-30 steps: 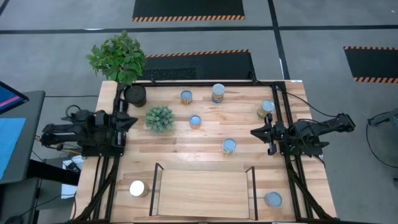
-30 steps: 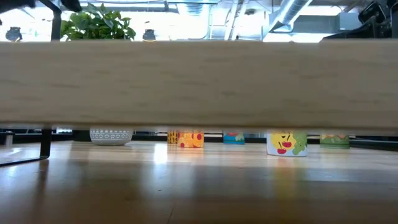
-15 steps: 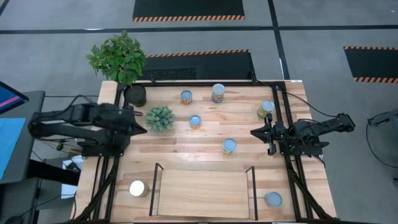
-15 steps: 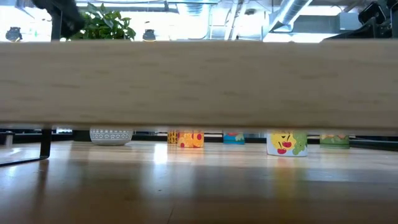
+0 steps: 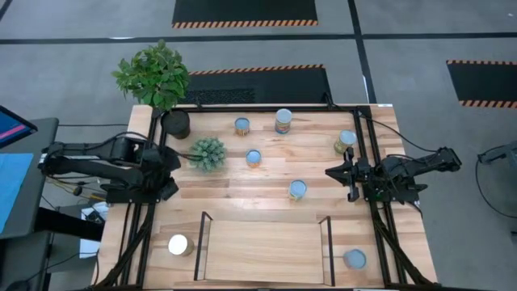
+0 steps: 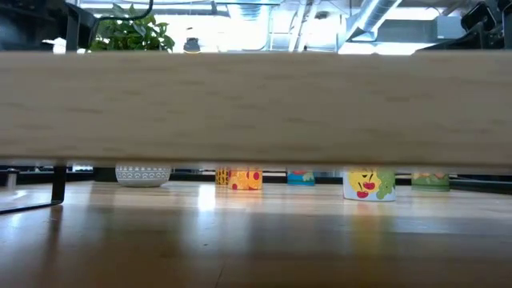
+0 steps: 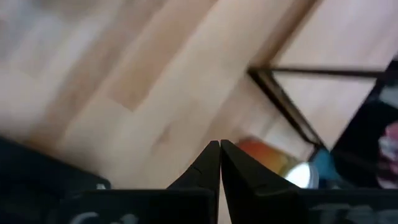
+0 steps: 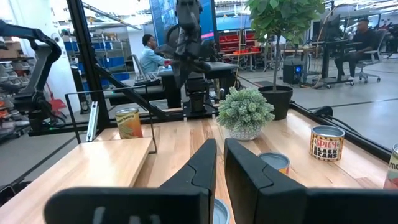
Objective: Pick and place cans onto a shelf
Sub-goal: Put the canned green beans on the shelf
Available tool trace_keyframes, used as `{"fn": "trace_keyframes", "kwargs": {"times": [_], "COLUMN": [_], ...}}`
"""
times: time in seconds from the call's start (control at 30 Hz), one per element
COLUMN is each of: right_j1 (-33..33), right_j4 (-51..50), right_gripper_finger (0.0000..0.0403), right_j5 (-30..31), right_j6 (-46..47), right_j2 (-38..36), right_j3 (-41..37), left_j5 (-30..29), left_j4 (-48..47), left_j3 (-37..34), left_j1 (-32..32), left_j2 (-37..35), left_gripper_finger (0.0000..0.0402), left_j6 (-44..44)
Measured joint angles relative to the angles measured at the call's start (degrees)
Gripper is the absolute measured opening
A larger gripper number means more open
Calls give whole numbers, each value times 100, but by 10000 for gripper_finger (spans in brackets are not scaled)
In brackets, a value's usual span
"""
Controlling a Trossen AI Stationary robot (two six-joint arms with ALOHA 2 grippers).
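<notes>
your wooden table (image 5: 266,174) sits on grey floor (image 5: 81,65). the cans (image 5: 297,190) are short, blue-topped, with the shelf (image 5: 262,250) bare. left claw (image 7: 219,163) is pinched closed, right claw (image 8: 219,163) narrow and holding nothing.

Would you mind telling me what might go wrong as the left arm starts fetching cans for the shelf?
The left claw sits beside the small bushy plant, so a sweep toward the middle cans could knock it. The white-topped can stands close to the shelf's left bracket, leaving a tight approach that could clip it.

The light wooden rectangular shelf (image 5: 262,251) with thin dark side brackets carries nothing. Seven small metal cans stand upright around it; the white-topped can (image 5: 178,244) stands just beside its left bracket.
</notes>
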Motion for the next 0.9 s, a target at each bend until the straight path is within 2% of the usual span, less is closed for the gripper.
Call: {"fn": "trace_keyframes", "kwargs": {"times": [0.1,0.27,0.57,0.7,0.9], "right_j1": [0,0,0,0,0], "right_j4": [-34,-169,-216,-221,-227], "right_gripper_finger": [59,59,59,59,59], "right_j5": [1,-1,-2,-3,-3], "right_j6": [1,1,1,1,1], "right_j2": [-1,-1,1,1,1], "right_j3": [2,2,7,7,7], "left_j5": [162,-63,-1055,-1252,-1253], "left_j4": [165,571,1003,1002,1000], "left_j3": [-53,-69,-69,-69,-69], "left_j1": [-342,-1261,-2926,-3244,-3322], "left_j2": [50,70,480,870,1350], "left_gripper_finger": [0,0,0,0,0], "left_j6": [37,-250,-942,-1058,-1296]}}
